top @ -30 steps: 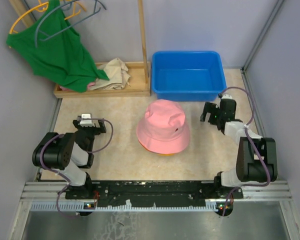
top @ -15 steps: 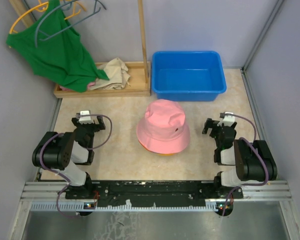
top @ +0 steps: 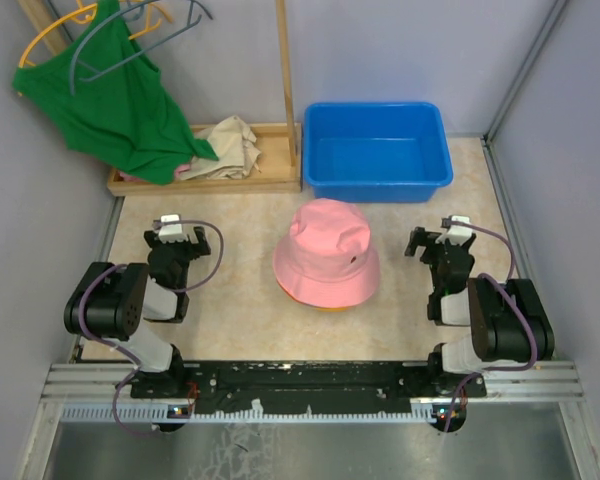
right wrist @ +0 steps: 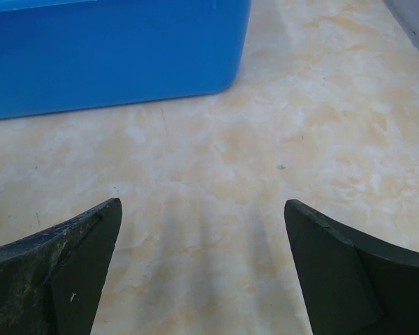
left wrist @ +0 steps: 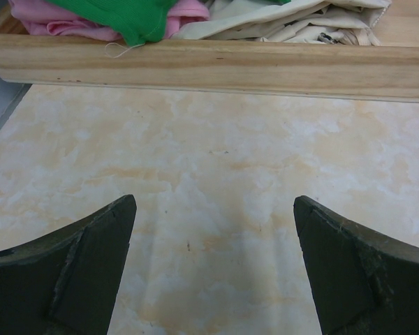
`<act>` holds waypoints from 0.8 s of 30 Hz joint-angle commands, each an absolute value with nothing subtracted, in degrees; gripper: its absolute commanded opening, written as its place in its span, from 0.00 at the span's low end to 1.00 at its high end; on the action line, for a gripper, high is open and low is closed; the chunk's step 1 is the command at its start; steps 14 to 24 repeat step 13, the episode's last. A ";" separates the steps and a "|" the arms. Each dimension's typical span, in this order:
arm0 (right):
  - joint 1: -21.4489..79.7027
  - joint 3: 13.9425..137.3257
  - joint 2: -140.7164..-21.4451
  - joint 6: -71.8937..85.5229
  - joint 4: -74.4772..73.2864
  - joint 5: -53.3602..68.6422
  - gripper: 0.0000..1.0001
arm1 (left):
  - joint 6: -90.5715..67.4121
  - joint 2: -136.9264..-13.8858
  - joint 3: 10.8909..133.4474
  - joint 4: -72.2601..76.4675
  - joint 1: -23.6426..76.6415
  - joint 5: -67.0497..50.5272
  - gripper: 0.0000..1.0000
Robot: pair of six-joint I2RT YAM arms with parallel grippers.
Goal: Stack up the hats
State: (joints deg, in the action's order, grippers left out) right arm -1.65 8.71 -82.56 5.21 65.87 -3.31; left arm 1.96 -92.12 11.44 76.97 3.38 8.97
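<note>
Pink hat covers all but 1 orange sliver — left fingers and right fingers spread, empty.

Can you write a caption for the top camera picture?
Pink hat sits mid-table; left gripper and right gripper flank it, jaws open, blue tub behind.

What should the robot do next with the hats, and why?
Probably just a tiny one: park both arms and finish. The pink hat sits in the middle with an orange brim peeking out beneath it, so the stack looks done. The left gripper and right gripper are open, hold nothing, and are off to its sides.
</note>
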 commanded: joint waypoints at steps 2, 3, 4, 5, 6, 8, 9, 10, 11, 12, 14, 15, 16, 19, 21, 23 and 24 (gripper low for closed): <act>-1.18 10.96 -82.84 1.58 68.57 0.90 0.99 | 1.51 -91.23 11.95 77.08 3.26 9.32 1.00; -1.15 10.91 -82.88 1.58 68.89 0.96 0.99 | 1.61 -91.23 11.95 77.08 3.30 9.32 1.00; -1.20 10.98 -82.88 1.58 68.69 0.97 0.99 | 1.58 -91.16 11.95 77.08 3.30 9.31 1.00; -1.17 10.99 -82.88 1.56 68.69 0.97 0.99 | 1.54 -91.24 11.95 77.10 3.32 9.32 1.00; -1.19 10.99 -82.88 1.58 68.75 0.93 0.99 | 1.58 -91.23 11.95 77.08 3.28 9.31 1.00; -1.24 10.88 -82.88 1.57 68.81 0.96 0.99 | 1.54 -91.19 11.96 77.08 3.36 9.27 1.00; -1.16 10.94 -82.87 1.58 68.73 0.98 0.99 | 1.55 -91.22 11.95 77.07 3.32 9.31 1.00; -1.19 11.16 -83.00 1.58 68.35 0.82 0.99 | 1.52 -91.22 11.96 77.08 3.34 9.32 1.00; -1.15 11.27 -83.01 1.57 68.22 0.84 0.99 | 1.57 -91.23 11.98 77.08 3.30 9.32 1.00; -1.15 11.17 -82.97 1.45 68.32 0.80 0.99 | 1.52 -91.23 11.96 77.08 3.35 9.32 1.00; -1.13 10.94 -82.97 1.53 68.82 0.86 0.99 | 1.57 -91.23 11.95 77.08 3.37 9.32 1.00; -1.13 10.94 -82.97 1.53 68.82 0.86 0.99 | 1.57 -91.23 11.95 77.08 3.37 9.32 1.00; -1.13 10.94 -82.97 1.53 68.82 0.86 0.99 | 1.57 -91.23 11.95 77.08 3.37 9.32 1.00; -1.13 10.94 -82.97 1.53 68.82 0.86 0.99 | 1.57 -91.23 11.95 77.08 3.37 9.32 1.00; -1.13 10.94 -82.97 1.53 68.82 0.86 0.99 | 1.57 -91.23 11.95 77.08 3.37 9.32 1.00; -1.13 10.94 -82.97 1.53 68.82 0.86 0.99 | 1.57 -91.23 11.95 77.08 3.37 9.32 1.00; -1.13 10.94 -82.97 1.53 68.82 0.86 0.99 | 1.57 -91.23 11.95 77.08 3.37 9.32 1.00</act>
